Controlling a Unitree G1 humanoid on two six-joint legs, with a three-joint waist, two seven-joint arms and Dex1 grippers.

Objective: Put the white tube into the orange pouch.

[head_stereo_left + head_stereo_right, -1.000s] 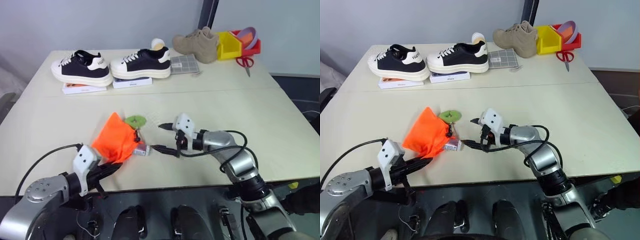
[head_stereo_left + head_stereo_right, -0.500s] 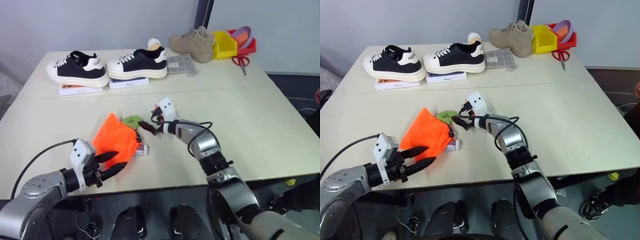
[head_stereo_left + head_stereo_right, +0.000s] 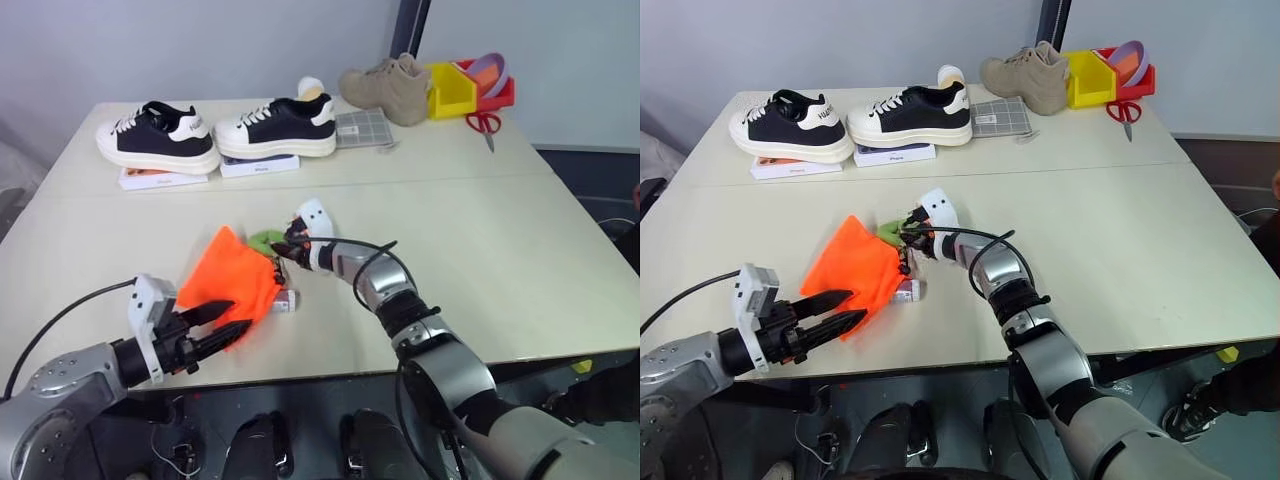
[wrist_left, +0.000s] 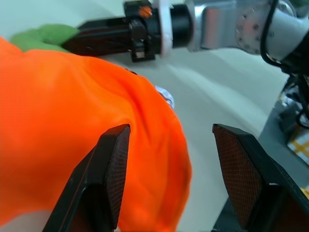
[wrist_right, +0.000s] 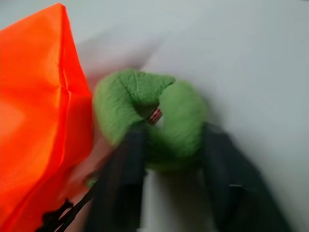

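**Right gripper pinching the green tag, left gripper spread at the pouch's near end**

Nearest to me, my left gripper (image 3: 222, 322) is hovering low over the front edge of the table (image 3: 480, 250), its two black fingers spread apart and clamping nothing. In the left wrist view those fingers (image 4: 108, 179) are framing the near end of the orange pouch (image 3: 228, 283); one finger is lying right against the fabric, though I cannot tell whether it is pressing on it.

The orange pouch is lying slumped on the table just beyond that gripper. The white tube (image 3: 283, 298) is lying on the table at the pouch's right edge, touching the fabric or tucked slightly under it, and it is not inside the pouch. Neither gripper is touching it.

A little farther out, my right gripper (image 3: 288, 248) is reaching in from the right to the pouch's far corner. In the right wrist view its fingers are closing on the green disc tag (image 5: 149, 123), which is crumpling between them, so I am reading this gripper as clenched on the tag. The black cord (image 5: 65, 215) is trailing from there along the orange fabric.

At the far side of the table, two black-and-white sneakers (image 3: 220, 128) are sitting on flat boxes, with a tan boot (image 3: 388, 88), a yellow bin (image 3: 452, 88), a red bin (image 3: 500, 88) and red-handled scissors (image 3: 485, 125) to their right.
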